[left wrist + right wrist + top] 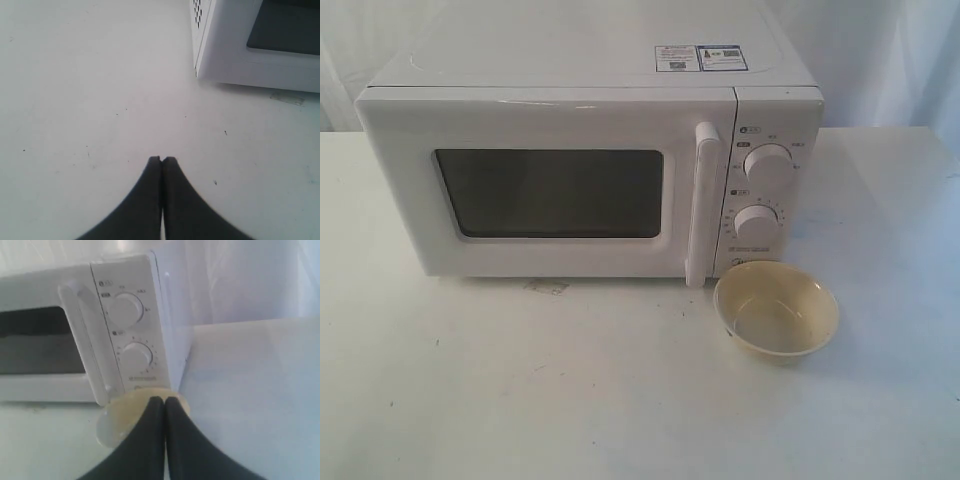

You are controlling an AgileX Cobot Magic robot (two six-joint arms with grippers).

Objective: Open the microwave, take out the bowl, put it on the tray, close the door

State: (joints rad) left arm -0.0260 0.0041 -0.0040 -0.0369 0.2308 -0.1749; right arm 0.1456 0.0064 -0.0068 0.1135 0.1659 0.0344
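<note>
white table (500,400) — microwave (570,120) on it, bowl (776,315) just beside

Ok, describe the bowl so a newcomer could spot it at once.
Start at the white microwave on the table. Just in front of its two-knob panel sits the bowl. It is the only cream-yellow, round, empty dish; everything around it is white.

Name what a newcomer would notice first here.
The white microwave stands on the table, its door shut. A cream bowl sits empty on the table just in front of the knobs. Both arms' jaws are closed and hold nothing.
</note>
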